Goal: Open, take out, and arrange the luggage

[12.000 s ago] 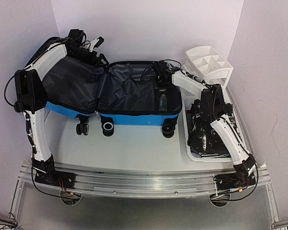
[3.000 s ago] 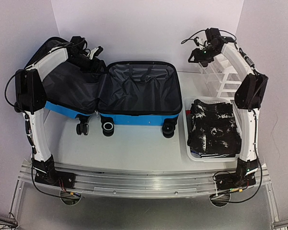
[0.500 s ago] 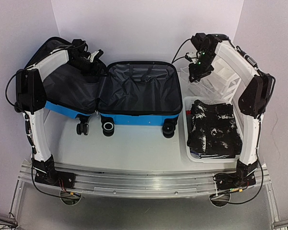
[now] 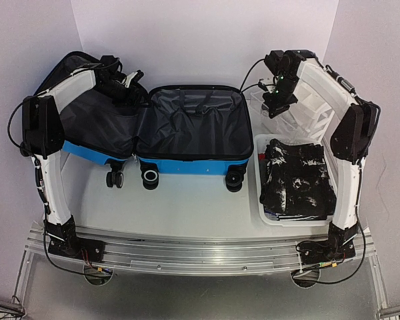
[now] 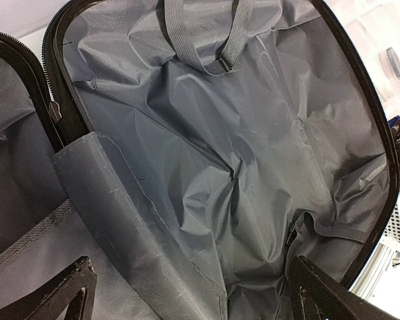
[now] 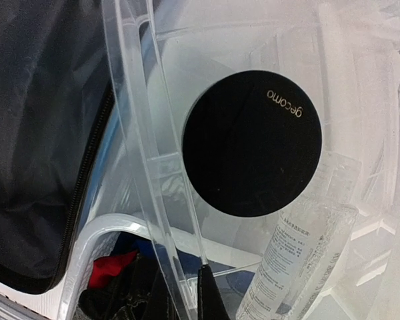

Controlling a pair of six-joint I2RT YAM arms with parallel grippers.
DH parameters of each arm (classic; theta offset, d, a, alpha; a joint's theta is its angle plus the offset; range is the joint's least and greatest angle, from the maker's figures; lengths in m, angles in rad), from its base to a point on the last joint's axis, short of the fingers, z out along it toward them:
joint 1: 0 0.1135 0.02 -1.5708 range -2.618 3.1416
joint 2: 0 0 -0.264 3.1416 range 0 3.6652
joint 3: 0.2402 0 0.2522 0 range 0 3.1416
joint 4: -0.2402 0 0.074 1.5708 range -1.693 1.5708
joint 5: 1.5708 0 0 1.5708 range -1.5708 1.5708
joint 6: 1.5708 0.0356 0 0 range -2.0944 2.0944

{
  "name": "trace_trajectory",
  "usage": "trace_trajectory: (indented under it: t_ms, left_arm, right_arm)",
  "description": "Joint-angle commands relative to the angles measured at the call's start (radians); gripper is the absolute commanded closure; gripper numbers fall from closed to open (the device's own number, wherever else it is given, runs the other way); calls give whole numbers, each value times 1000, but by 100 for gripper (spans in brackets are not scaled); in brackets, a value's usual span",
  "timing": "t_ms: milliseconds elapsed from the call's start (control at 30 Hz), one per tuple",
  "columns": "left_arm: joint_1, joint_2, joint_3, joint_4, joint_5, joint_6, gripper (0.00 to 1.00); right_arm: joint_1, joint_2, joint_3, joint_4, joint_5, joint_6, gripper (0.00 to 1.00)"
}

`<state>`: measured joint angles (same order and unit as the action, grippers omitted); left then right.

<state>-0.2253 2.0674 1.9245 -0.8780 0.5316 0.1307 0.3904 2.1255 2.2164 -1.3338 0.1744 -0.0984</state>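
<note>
The luggage (image 4: 187,127), a bright blue hard-shell suitcase, lies open at the back of the table, both halves showing dark grey lining (image 5: 240,133). My left gripper (image 4: 129,85) hovers over the hinge between the two halves. Its jaws stand wide open (image 5: 193,293), with nothing but the lining far below them. My right gripper (image 4: 275,110) hangs over the clear organizer (image 4: 313,113) to the right of the suitcase. It is shut (image 6: 210,293), its tips on either side of the organizer's clear wall (image 6: 130,133), gripping it.
In the organizer lie a black round lid (image 6: 252,143) and a clear labelled bottle (image 6: 293,267). A white mesh basket (image 4: 261,200) in front of it holds black-and-white folded clothes (image 4: 297,173). White walls close in the left, back and right.
The right gripper's jaws have closed on the organizer's clear wall. Twelve seconds ago that arm reached into the suitcase, where a clear bottle lay; the suitcase shows only lining now. The left arm has held still.
</note>
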Motion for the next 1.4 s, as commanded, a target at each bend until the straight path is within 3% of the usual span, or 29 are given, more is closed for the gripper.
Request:
trace_trajectory:
  t_ms: [0,133,400,767,1033,1167,1367]
  left_arm:
    - [3,-31,-1,23,19,0,0]
    - [3,-33,-9,26,19,-2,0]
    - [3,-35,-13,26,19,0,0]
    - [3,-37,-23,36,19,0,0]
    - [3,-35,-21,36,20,-3,0]
    - [2,-36,-24,37,16,-1,0]
    - [3,-39,-25,36,15,1,0]
  right_arm:
    - [4,21,123,-108,-30,35,100]
    - [2,39,178,-124,-46,56,100]
    - [-11,63,129,-129,88,39,100]
    - [33,15,212,-78,13,56,100]
    - [104,-18,80,64,-37,31,97]
    - [104,37,66,66,52,28,99]
    - [101,128,150,66,322,-13,100]
